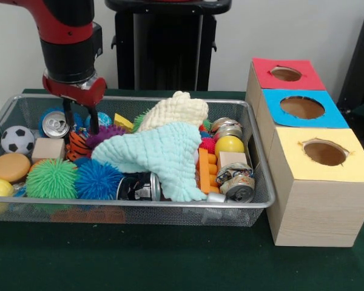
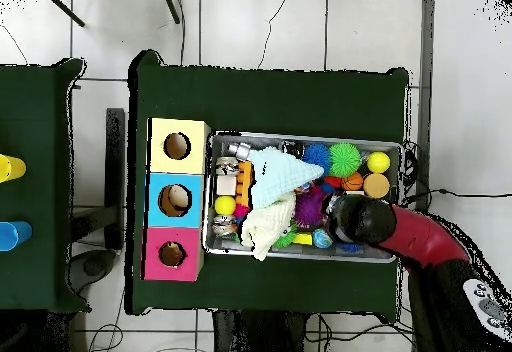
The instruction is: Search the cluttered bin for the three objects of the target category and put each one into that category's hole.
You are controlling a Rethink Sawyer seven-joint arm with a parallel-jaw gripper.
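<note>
The wire-mesh bin (image 1: 255, 151) is full of toys, cans and cloths; it also shows in the overhead view (image 2: 300, 136). My gripper (image 1: 80, 127) hangs at the bin's far left part, open, its fingers (image 1: 94, 121) down among the clutter. An orange and black striped soft toy (image 1: 79, 145) lies just below and between them. The yellow duck and brown monkey are hidden. The red-topped hole (image 1: 285, 74) is on the farthest box at the right and shows in the overhead view (image 2: 172, 254). In the overhead view the arm (image 2: 400, 233) covers the gripper.
A mint cloth (image 1: 161, 154) and a cream cloth (image 1: 176, 112) cover the bin's middle. Spiky balls, green (image 1: 51, 179), blue (image 1: 97, 179) and purple (image 1: 103, 136), lie near the gripper, with a can (image 1: 54, 124) and a wooden block (image 1: 48, 148). Blue-topped (image 1: 302, 107) and yellow-topped (image 1: 324, 151) holes sit nearer.
</note>
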